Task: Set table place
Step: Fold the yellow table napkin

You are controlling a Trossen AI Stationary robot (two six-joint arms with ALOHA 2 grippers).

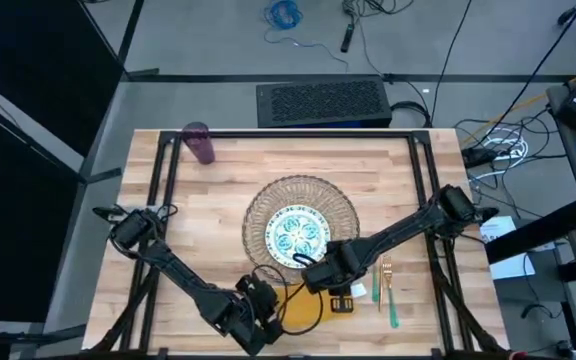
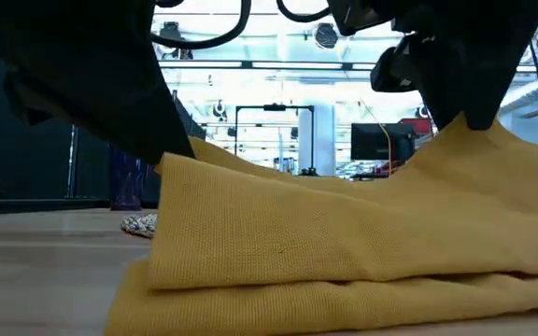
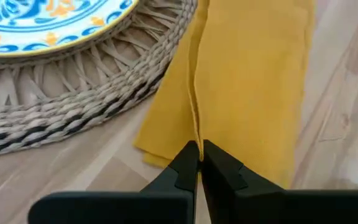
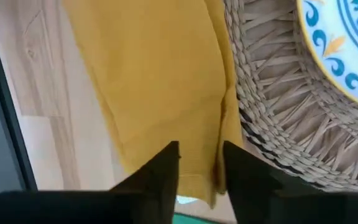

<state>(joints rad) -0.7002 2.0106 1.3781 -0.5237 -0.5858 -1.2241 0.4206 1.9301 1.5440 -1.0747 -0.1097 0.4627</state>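
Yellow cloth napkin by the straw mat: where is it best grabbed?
Probably pinch the mustard-yellow cloth napkin at its raised folded edge, from above: the rest lies limp on the wooden table. The left gripper is shut there; the right gripper sits on the edge beside the round woven straw mat.

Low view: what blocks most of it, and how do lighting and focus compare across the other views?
Low view: the yellow napkin fills the foreground and dark arm parts are silhouetted against bright room lights. High view: even light, the plate on the mat is clear. Left wrist view: the left gripper pinches the napkin's edge, slightly soft up close. Right wrist view: the right gripper is a blurred shape.
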